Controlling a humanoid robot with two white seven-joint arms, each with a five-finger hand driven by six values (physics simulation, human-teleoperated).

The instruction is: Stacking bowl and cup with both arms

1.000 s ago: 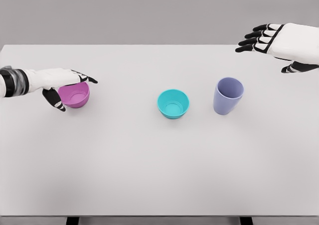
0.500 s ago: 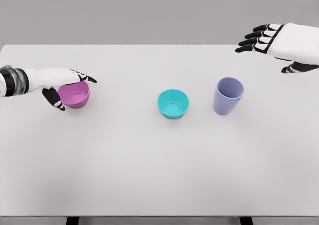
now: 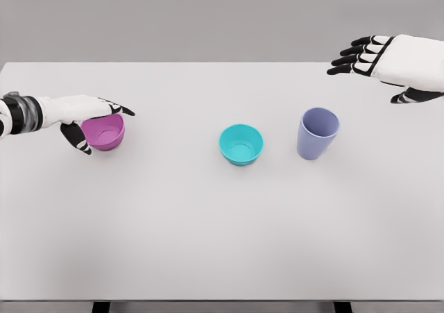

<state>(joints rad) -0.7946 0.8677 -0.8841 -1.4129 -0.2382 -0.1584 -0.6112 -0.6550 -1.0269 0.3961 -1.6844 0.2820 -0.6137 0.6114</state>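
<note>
At the left of the frame in the head view, the left hand (image 3: 82, 113) lies over the pink bowl (image 3: 105, 132). Its fingers reach across the far rim and the thumb comes down at the bowl's left wall, but the hand is still open. I judge this not yet a grasp, and the contact of the fingers is not fully visible.

In the middle of the frame stands the teal bowl (image 3: 241, 144), upright and free, well apart from the pink one. Just to its right stands the lavender cup (image 3: 318, 133), also upright, near the teal bowl but not touching it. All three rest on the white table (image 3: 208, 243).

The bowls and the cup look like thin, stiff plastic, so they are probably light and not fragile, but smooth and a little slippery. For the bowls, a pinch over the rim seems best; for the taller cup, a grip around the side wall near the middle.

At the upper right of the frame, the right hand (image 3: 388, 60) hovers above the table with fingers spread and holds nothing, well apart from the cup.
</note>
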